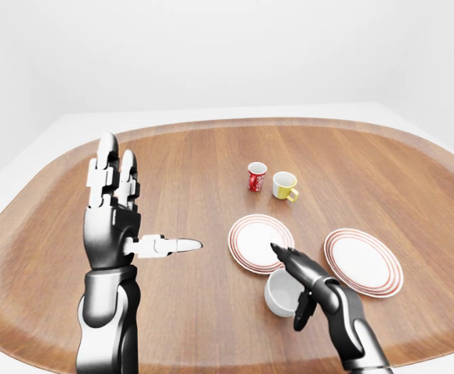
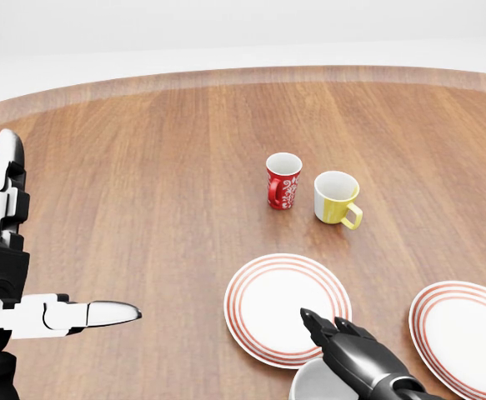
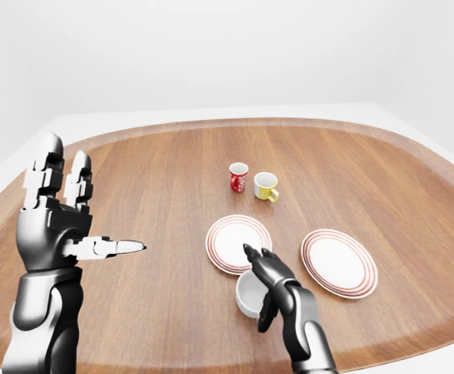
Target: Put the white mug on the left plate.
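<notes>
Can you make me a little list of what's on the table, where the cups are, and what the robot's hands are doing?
table: round wooden table
white mug: upright, just below the left plate in the left-eye view
red mug: near the table's middle
yellow mug: right beside the red mug
right plate: bare
right hand: fingers open, over the white mug's right side
left hand: raised, open, holding nothing

On the wooden desk [image 2: 142, 183], a red mug [image 2: 283, 181] stands beside a yellow mug [image 2: 336, 198], above two red-rimmed plates [image 2: 286, 308].
</notes>
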Robot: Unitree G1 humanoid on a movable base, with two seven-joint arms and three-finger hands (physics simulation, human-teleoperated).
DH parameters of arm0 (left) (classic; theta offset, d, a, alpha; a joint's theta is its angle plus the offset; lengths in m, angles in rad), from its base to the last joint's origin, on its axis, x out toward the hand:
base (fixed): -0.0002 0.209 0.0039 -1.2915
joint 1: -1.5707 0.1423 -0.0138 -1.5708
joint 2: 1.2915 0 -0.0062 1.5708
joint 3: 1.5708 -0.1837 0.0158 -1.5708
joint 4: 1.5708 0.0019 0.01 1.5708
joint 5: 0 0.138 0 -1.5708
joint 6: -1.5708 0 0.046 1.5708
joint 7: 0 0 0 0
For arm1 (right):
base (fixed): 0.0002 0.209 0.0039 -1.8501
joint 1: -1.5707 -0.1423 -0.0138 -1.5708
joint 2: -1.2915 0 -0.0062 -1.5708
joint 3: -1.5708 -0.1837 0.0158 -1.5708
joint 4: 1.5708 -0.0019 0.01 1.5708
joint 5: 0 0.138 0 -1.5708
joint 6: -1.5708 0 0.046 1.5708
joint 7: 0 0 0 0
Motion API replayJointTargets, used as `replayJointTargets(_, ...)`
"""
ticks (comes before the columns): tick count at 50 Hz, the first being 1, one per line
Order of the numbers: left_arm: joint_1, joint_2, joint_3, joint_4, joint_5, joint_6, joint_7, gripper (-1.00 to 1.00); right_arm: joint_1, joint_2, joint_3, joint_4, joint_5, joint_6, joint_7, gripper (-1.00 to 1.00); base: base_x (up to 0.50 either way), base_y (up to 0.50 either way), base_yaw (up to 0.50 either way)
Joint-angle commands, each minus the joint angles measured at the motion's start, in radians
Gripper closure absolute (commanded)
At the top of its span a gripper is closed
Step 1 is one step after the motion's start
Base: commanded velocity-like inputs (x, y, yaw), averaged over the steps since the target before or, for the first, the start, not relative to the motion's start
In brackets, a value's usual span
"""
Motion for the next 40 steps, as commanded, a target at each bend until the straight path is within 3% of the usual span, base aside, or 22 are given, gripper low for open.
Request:
replayJointTargets(1,0.000,0.000,0.000,0.002,0.001,0.000,0.000,-1.00,-0.009,-0.004,0.000,0.029,0.004,-0.017,-0.019,-1.00,0.00,0.00,0.00)
replayJointTargets(2,0.000,0.000,0.000,0.003,0.001,0.000,0.000,-1.00,-0.008,-0.005,0.000,0.030,0.006,-0.021,-0.020,-1.00,0.00,0.00,0.00)
replayJointTargets(3,-0.001,0.000,0.001,0.002,0.001,0.000,0.000,-1.00,-0.010,-0.009,0.001,0.032,0.009,-0.038,-0.029,-0.86,0.00,0.00,0.00)
replayJointTargets(4,0.001,0.000,0.001,0.007,0.001,0.000,-0.001,-1.00,-0.010,-0.007,-0.001,0.029,0.008,-0.035,-0.027,0.31,0.00,0.00,0.00)
replayJointTargets(5,0.001,0.000,0.001,0.008,0.001,0.000,-0.001,-1.00,-0.011,-0.006,-0.005,0.026,0.015,-0.038,-0.031,1.00,0.00,0.00,0.00)
replayJointTargets(21,0.004,-0.001,-0.001,0.004,0.002,0.000,0.001,-1.00,0.016,-0.002,-0.004,-0.028,0.023,-0.053,-0.001,1.00,0.00,0.00,0.00)
replayJointTargets(26,0.008,-0.003,-0.005,0.011,0.004,0.000,-0.001,-1.00,0.049,0.012,-0.004,-0.192,0.043,-0.028,0.100,1.00,0.00,0.00,0.00)
replayJointTargets(32,0.006,-0.003,-0.006,0.006,0.005,0.000,0.000,-1.00,0.065,0.038,0.005,-0.422,0.083,0.025,0.105,1.00,0.00,0.00,0.00)
replayJointTargets(40,0.006,-0.002,-0.005,0.008,0.005,0.000,0.000,-1.00,-0.051,0.042,0.007,-0.572,0.095,0.025,0.105,1.00,0.00,0.00,0.00)
